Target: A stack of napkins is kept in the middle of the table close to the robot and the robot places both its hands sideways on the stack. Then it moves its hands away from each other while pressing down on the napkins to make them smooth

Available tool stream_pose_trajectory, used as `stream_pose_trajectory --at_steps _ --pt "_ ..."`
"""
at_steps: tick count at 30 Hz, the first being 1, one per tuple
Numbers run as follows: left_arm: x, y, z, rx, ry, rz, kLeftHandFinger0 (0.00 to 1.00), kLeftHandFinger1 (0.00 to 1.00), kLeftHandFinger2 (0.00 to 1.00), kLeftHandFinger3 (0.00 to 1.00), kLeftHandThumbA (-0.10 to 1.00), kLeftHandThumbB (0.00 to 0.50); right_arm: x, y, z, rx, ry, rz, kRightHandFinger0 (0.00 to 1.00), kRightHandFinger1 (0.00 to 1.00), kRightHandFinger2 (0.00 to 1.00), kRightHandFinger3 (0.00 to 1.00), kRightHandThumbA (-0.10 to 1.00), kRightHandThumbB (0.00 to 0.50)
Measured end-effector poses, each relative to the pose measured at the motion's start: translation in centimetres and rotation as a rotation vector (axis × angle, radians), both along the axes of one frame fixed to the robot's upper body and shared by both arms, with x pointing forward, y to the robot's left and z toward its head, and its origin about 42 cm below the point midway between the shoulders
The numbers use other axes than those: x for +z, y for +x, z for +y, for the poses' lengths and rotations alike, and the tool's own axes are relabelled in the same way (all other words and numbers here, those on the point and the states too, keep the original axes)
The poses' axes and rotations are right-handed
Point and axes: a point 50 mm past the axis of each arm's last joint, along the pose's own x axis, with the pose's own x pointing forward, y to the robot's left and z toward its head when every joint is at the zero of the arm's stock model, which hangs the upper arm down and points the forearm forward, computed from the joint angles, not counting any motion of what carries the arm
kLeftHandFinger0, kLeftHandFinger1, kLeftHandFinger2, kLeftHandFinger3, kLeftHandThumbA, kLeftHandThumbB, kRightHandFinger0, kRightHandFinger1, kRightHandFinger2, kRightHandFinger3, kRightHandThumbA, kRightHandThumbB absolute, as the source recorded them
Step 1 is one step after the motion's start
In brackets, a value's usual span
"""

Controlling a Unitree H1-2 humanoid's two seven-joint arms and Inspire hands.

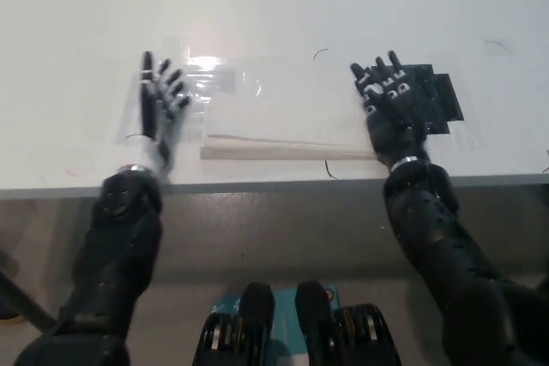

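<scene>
The risk now lies at the ends of the sweep. The left hand (159,113) has run off the left edge of the stack of napkins (287,130) and sits on the clear plastic sheet (133,96) beside it (blurred, so its exact contact is hard to read); if it drags further while pressing, I judge it could shift that sheet or catch the stack's left edge and pull the top napkins out of square. The stack itself lies in the middle of the white table (274,6), close to the near edge, its layered near side showing as a pale band; a hard outward push could nudge it toward that edge.

The left hand's fingers are spread and extended, pointing to the far side, holding nothing.

At the right, the right hand (392,109) lies flat with fingers straight and apart, gripping nothing, its palm at the stack's right edge and its fingertips over the black patch (433,96). Uneven pressure there could crease that edge rather than smooth it.
</scene>
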Motion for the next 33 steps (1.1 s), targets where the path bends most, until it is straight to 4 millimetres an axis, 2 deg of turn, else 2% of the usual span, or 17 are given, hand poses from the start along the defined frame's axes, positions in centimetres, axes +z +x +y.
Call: stream_pose_trajectory --at_steps 5,7,8,9,11,14,15,16,17,19,21,22,23,25,28,31,33 --pt "0.2 -1.5 4.4 0.035 0.038 -0.049 1.00 1.00 1.00 1.00 1.00 0.244 -0.2 -0.1 -1.9 -0.036 0.002 -0.024 1.00 1.00 1.00 1.00 1.00 0.218" --pt "0.4 -2.1 5.2 0.042 0.049 -0.068 1.00 1.00 1.00 1.00 1.00 0.249 -0.1 -0.1 -2.2 -0.043 0.002 -0.037 1.00 1.00 1.00 1.00 1.00 0.221" --pt "0.7 -2.8 6.1 0.047 0.063 -0.088 1.00 1.00 1.00 1.00 1.00 0.235 -0.1 -0.3 -2.8 -0.057 -0.003 -0.060 1.00 1.00 1.00 1.00 1.00 0.213" --pt "0.9 -3.1 6.4 0.049 0.069 -0.095 1.00 1.00 1.00 1.00 1.00 0.246 -0.2 -0.5 -3.1 -0.064 -0.007 -0.073 1.00 1.00 1.00 1.00 1.00 0.232" --pt "0.9 -3.9 6.9 0.052 0.077 -0.107 1.00 1.00 1.00 1.00 1.00 0.211 0.3 -0.8 -3.7 -0.081 -0.022 -0.123 1.00 1.00 1.00 1.00 1.00 0.230" --pt "0.3 -4.8 7.1 0.052 0.081 -0.098 1.00 1.00 1.00 1.00 1.00 0.194 1.0 -1.5 -4.0 -0.097 -0.041 -0.187 1.00 1.00 1.00 1.00 1.00 0.290" --pt "0.1 -5.1 7.1 0.051 0.081 -0.096 1.00 1.00 1.00 1.00 1.00 0.196 1.1 -1.7 -4.1 -0.099 -0.047 -0.202 1.00 1.00 1.00 1.00 1.00 0.291" --pt "-0.1 -5.4 7.1 0.050 0.082 -0.093 1.00 1.00 1.00 1.00 1.00 0.172 1.3 -2.0 -4.2 -0.101 -0.058 -0.221 1.00 1.00 1.00 1.00 1.00 0.314" --pt "-0.4 -5.8 7.0 0.047 0.082 -0.089 1.00 1.00 1.00 1.00 1.00 0.200 1.4 -2.4 -4.3 -0.104 -0.070 -0.239 1.00 1.00 1.00 1.00 1.00 0.345" --pt "-0.9 -6.7 6.7 0.038 0.084 -0.086 1.00 1.00 1.00 1.00 1.00 0.220 1.2 -3.5 -4.9 -0.115 -0.097 -0.267 1.00 1.00 1.00 1.00 1.00 0.254" --pt "-1.4 -7.6 6.5 0.030 0.088 -0.085 1.00 1.00 1.00 1.00 1.00 0.221 1.2 -4.5 -5.3 -0.125 -0.123 -0.297 1.00 1.00 1.00 1.00 1.00 0.247" --pt "-1.6 -8.1 6.4 0.026 0.091 -0.085 1.00 1.00 1.00 1.00 1.00 0.233 1.1 -5.1 -5.6 -0.130 -0.136 -0.307 1.00 1.00 1.00 1.00 1.00 0.270" --pt "-1.6 -8.6 6.3 0.020 0.095 -0.093 1.00 1.00 1.00 1.00 1.00 0.237 0.9 -5.8 -5.8 -0.135 -0.151 -0.316 1.00 1.00 1.00 1.00 1.00 0.271" --pt "-2.1 -9.9 6.1 0.008 0.106 -0.098 1.00 1.00 1.00 1.00 1.00 0.292 0.4 -7.5 -6.4 -0.146 -0.182 -0.333 1.00 1.00 1.00 1.00 1.00 0.286" --pt "-2.5 -12.0 5.8 -0.006 0.125 -0.112 1.00 1.00 1.00 1.00 1.00 0.316 -0.5 -10.0 -7.0 -0.159 -0.224 -0.350 1.00 1.00 1.00 1.00 1.00 0.238" --pt "-2.8 -14.5 5.5 -0.024 0.147 -0.126 1.00 1.00 1.00 1.00 1.00 0.299 -1.3 -12.6 -7.5 -0.164 -0.276 -0.361 1.00 1.00 1.00 1.00 1.00 0.216" --pt "-3.1 -16.5 5.2 -0.039 0.158 -0.134 1.00 1.00 1.00 1.00 1.00 0.328 -1.5 -14.6 -7.7 -0.166 -0.316 -0.375 1.00 1.00 1.00 1.00 1.00 0.210"
